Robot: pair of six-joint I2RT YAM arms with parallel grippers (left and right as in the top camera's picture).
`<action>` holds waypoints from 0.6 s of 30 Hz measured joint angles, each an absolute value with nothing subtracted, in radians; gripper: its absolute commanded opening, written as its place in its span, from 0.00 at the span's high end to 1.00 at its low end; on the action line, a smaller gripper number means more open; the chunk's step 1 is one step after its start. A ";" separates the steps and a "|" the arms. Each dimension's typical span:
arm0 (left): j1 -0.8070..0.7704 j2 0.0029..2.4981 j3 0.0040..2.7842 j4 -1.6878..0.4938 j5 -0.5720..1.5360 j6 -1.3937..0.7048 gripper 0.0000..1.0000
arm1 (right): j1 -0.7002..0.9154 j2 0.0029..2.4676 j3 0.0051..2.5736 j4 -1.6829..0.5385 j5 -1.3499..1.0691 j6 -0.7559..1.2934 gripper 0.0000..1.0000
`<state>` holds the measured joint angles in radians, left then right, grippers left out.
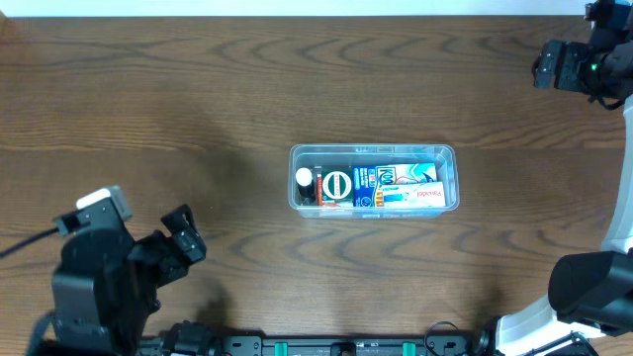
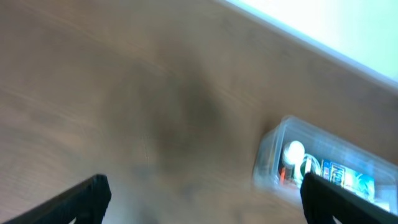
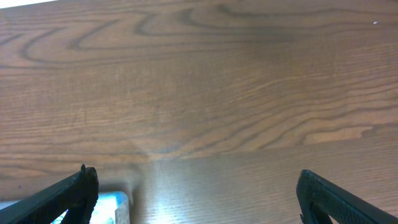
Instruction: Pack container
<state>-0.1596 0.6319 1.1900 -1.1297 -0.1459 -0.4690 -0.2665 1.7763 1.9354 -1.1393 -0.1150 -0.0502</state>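
— Overhead, where's the container [image 1: 374, 148]?
— Mid-frame on the table [image 1: 198, 99], small boxes [image 1: 396, 188] inside. The left gripper [image 1: 188, 229] is lower left and the right gripper [image 1: 546, 65] upper right, both well apart from it.
— Left wrist?
— Blurred. Jaws wide, container lower right.
— Right wrist?
— Jaws wide above the wood.
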 measured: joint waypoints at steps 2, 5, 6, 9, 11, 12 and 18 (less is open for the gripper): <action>-0.131 0.564 1.097 -1.019 -0.150 -0.456 0.02 | -0.266 1.776 1.935 -1.140 -0.115 -0.050 0.01; -0.091 0.468 0.954 -0.851 -0.156 -0.440 0.02 | -0.266 1.776 1.935 -1.140 -0.115 -0.050 0.01; -0.078 0.436 0.903 -0.801 -0.158 -0.437 0.02 | -0.266 1.776 1.935 -1.140 -0.116 -0.050 0.01; -0.057 0.363 0.775 -0.654 -0.157 -0.427 0.02 | -0.266 1.776 1.935 -1.140 -0.116 -0.050 0.01; -0.047 0.317 0.684 -0.547 -0.154 -0.419 0.02 | -0.266 1.776 1.935 -1.140 -0.116 -0.050 0.01; -0.046 0.301 0.648 -0.504 -0.152 -0.417 0.02 | -0.266 1.776 1.935 -1.140 -0.116 -0.050 0.01; -0.043 0.233 0.406 -0.168 -0.140 -0.411 0.02 | -0.266 1.776 1.935 -1.140 -0.116 -0.050 0.01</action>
